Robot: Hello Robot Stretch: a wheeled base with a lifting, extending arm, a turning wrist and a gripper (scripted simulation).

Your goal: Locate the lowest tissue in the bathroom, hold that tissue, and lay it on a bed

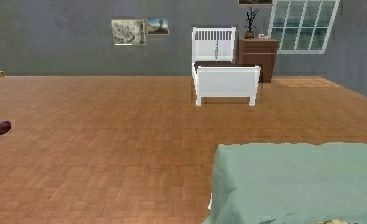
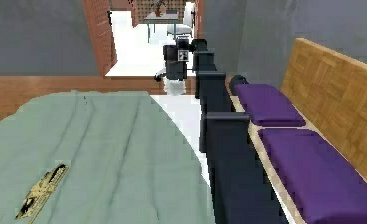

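Gripper (image 2: 175, 62) first: it stands at the far end of my arm (image 2: 223, 150), a dark bar that in the arm side view runs up along the bed (image 2: 186, 122), between the green blanket (image 2: 91, 135) and the two purple pillows (image 2: 281, 125) that lie against the wooden headboard (image 2: 331, 90). Behind its fingers lie the bed's far edge and a bright doorway (image 2: 141, 45), so I cannot tell the state of the fingers, nor whether they hold anything.

As for the tissue, I cannot pick it out for certain. There is something pale just under the gripper's body, but it may equally be the sheet or the white floor beyond the door. A thin gold-brown thing (image 2: 43, 190) lies on the blanket near the arm side view's bottom left; it is no tissue.

I judge the tissue to be very light and soft. A loose sheet will crumple, tear easily and drift if let go from high up. A box of tissues would be light, thin card that dents under pressure, and is best taken across its narrower sides, low on the body and not by the paper on top. The blanket is broad and flat and gives a forgiving place to lay it.

Ahead, across the wood floor, stand a white crib (image 1: 226, 78), a dark dresser (image 1: 261, 58) and a window (image 1: 303, 25).
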